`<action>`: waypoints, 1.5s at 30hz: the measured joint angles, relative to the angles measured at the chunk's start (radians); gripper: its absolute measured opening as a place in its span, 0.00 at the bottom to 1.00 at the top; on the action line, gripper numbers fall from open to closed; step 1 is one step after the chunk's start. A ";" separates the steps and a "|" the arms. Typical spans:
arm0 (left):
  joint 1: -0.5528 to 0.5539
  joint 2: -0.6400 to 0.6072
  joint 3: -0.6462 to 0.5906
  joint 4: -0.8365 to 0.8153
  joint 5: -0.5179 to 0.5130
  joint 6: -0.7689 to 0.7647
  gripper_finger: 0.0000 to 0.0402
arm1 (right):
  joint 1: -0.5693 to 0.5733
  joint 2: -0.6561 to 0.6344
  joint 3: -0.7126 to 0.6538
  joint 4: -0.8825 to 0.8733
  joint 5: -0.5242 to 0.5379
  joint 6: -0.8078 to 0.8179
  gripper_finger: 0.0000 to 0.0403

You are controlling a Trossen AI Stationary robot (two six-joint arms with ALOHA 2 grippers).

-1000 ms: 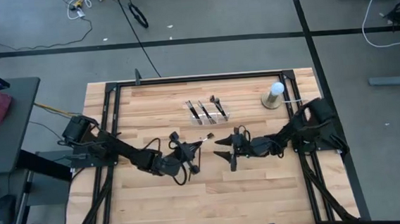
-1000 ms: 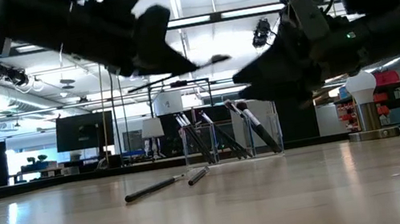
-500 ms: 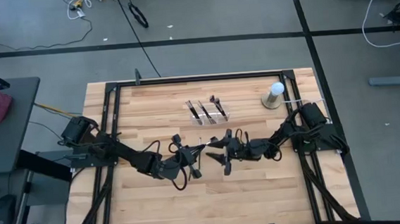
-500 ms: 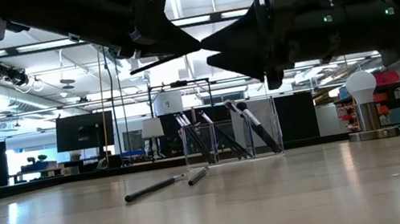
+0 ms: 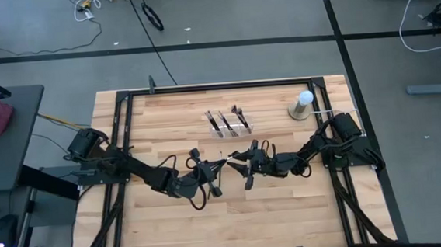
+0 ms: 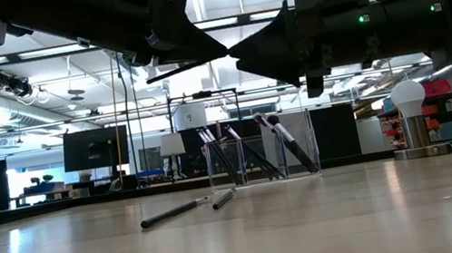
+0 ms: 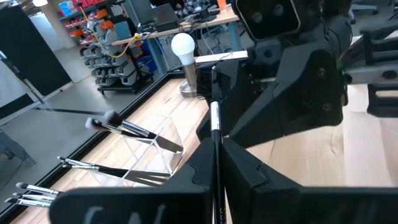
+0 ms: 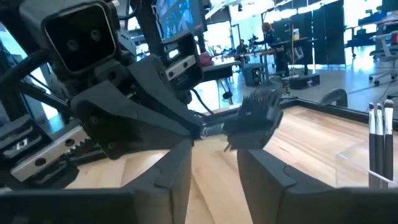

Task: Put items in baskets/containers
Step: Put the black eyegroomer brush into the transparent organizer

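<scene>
Pale wood planks make up the table (image 5: 173, 228), framed by dark rails and standing on a grey floor crossed by black lines. At the middle of the high view the left gripper (image 5: 210, 169) is clamped on a makeup brush (image 5: 222, 162), held above the wood and pointing toward the right gripper (image 5: 244, 166), whose fingers stand apart on either side of the brush's fluffy tip. Just above them in the frame, a clear organiser tray (image 5: 246, 129) holds several brushes leaning upright. Two more brushes (image 6: 174, 212) lie flat on the wood, left of centre in the low view. Near the upper right sits a white light bulb on a metal base (image 5: 302, 104). Behind the table, the low view shows a bright open workshop with shelving and monitors.
</scene>
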 joint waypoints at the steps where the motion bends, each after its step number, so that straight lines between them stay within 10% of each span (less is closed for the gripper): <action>1: 0.000 0.000 0.000 0.000 0.000 0.000 0.05 | 0.000 -0.006 0.000 0.000 0.000 -0.004 0.32; 12: 0.000 -0.003 0.002 0.003 0.001 -0.006 0.06 | 0.000 -0.065 0.000 -0.003 0.001 -0.026 0.29; 22: 0.009 -0.002 0.000 -0.006 0.041 -0.014 0.06 | 0.001 -0.066 0.000 -0.007 -0.022 -0.032 0.03; 28: 0.043 -0.002 0.000 -0.042 0.140 -0.071 0.20 | 0.005 -0.082 -0.003 -0.070 0.027 -0.051 0.02; 37: 0.045 -0.002 0.000 -0.193 0.142 -0.231 0.52 | -0.002 -0.436 0.021 -0.709 0.173 -0.049 0.02; 45: 0.045 -0.001 -0.003 -0.260 0.140 -0.353 0.58 | -0.082 -0.679 0.286 -1.529 0.234 0.018 0.02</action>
